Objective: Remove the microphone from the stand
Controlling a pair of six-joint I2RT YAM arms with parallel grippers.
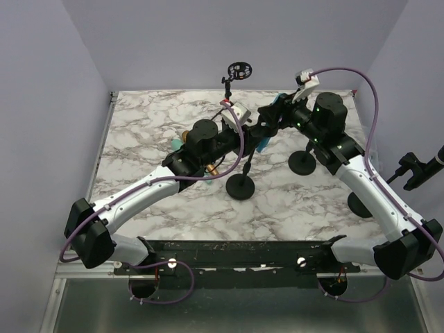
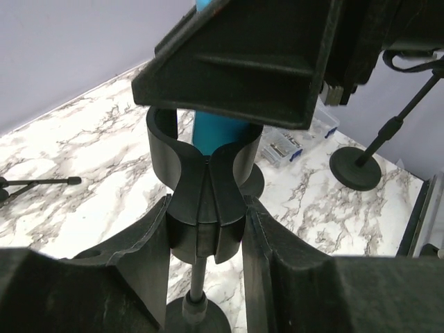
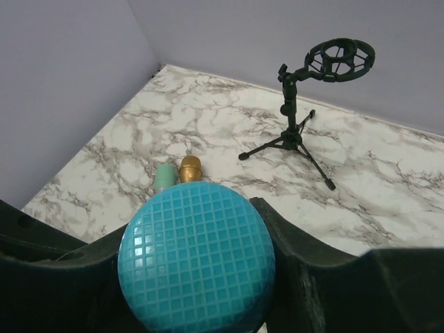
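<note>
A white marble-patterned table (image 1: 146,149) is enclosed by pale lavender walls, and both arms are met near the centre of the top view. The teal microphone (image 2: 220,135) is seated in the black clip (image 2: 205,201) of a round-base stand (image 1: 241,186), well above the tabletop.

The right gripper (image 3: 196,218) is clenched on the microphone: in the right wrist view the gridded teal head is filled in between the two fingers, at the lower centre of the frame. The left gripper (image 2: 206,232) is clenched on the clip, whose lower part is pressed by a finger on each side.

In the left wrist view the microphone's long axis is seen rising out of the clip's open top and into the right gripper just above. The coming move is judged to turn on this line. The body would need to be drawn along its own axis, up and away from the clip, while the stand is braced by the left gripper.

A tripod stand (image 3: 295,132) with an empty shock mount is seen at the upper right of the right wrist view. A gold microphone (image 3: 189,168) and a mint one lie just behind the teal head.
</note>
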